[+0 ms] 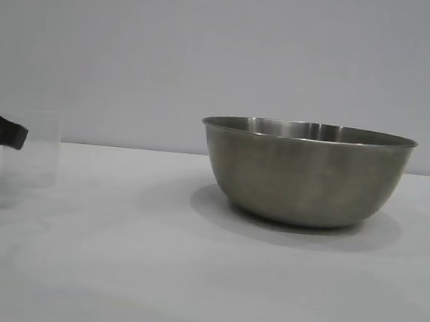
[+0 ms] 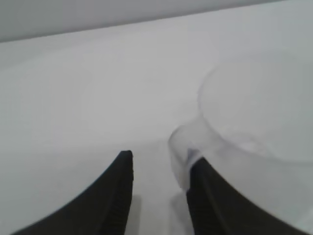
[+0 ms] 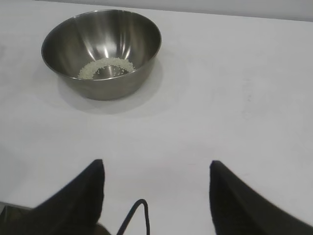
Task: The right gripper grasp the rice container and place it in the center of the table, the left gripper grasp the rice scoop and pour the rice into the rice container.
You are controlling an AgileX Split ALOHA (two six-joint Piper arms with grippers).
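Exterior view puts the steel bowl [image 1: 306, 173] upright on the white table [image 1: 113, 273], right of the middle, with its shadow spread on the cloth around its base. Seen from the right wrist camera, a thin ring of rice [image 3: 105, 67] lies in the bottom of the bowl [image 3: 101, 51].

Far over at the left edge of the exterior view stands the clear plastic scoop [image 1: 38, 161], faint against the white, set down on the table and well apart from the bowl. In the left wrist view the scoop [image 2: 254, 122] sits upright with its handle [image 2: 183, 147] turned toward the camera.

Left gripper [image 2: 159, 169] is low beside the scoop, its jaws partly open; the handle lies against the inner side of one finger [image 2: 205, 191], the other finger stands clear of it, so nothing is clamped.

Right gripper [image 3: 156, 171] hangs over bare cloth, well back from the bowl, jaws wide apart and holding nothing.
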